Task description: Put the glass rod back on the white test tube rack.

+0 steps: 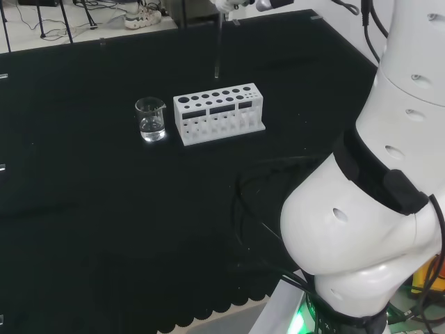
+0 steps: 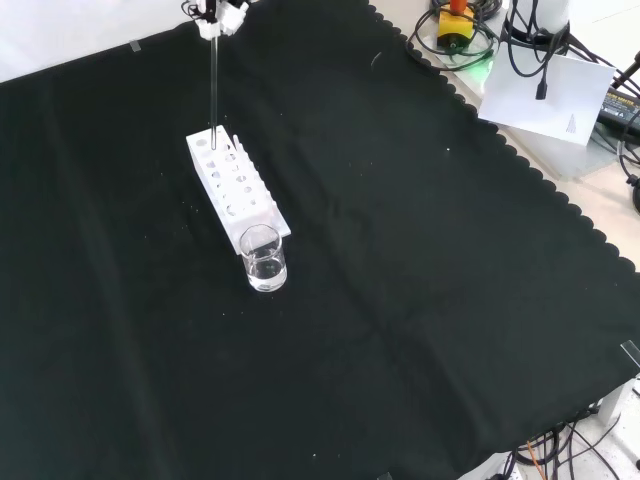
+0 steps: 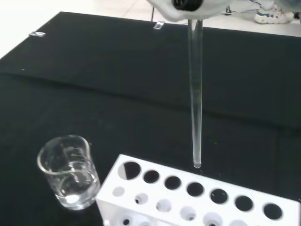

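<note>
The hand [image 2: 220, 14] sits at the top edge of the front view, its fingers closed on the upper end of the rod [image 2: 214, 85]. The rod hangs upright from that grip, clear and thin. In the front view its lower tip lines up with the far end of the rack [image 2: 236, 188]. In the wrist view the tip hangs just above the rack's top face, beside the row of large holes and behind them, not inside any hole. In the head view the rod drops from the top of the frame and ends above the cloth behind the rack.

The rack is white, with large round holes along one side of its top and smaller ones along the other. It stands on the black cloth of the table [image 2: 420, 300].

A small glass beaker [image 2: 263, 258] stands just beside the rack's near end in the front view, to the rack's left in the head view. It holds a little clear liquid at the bottom.
</note>
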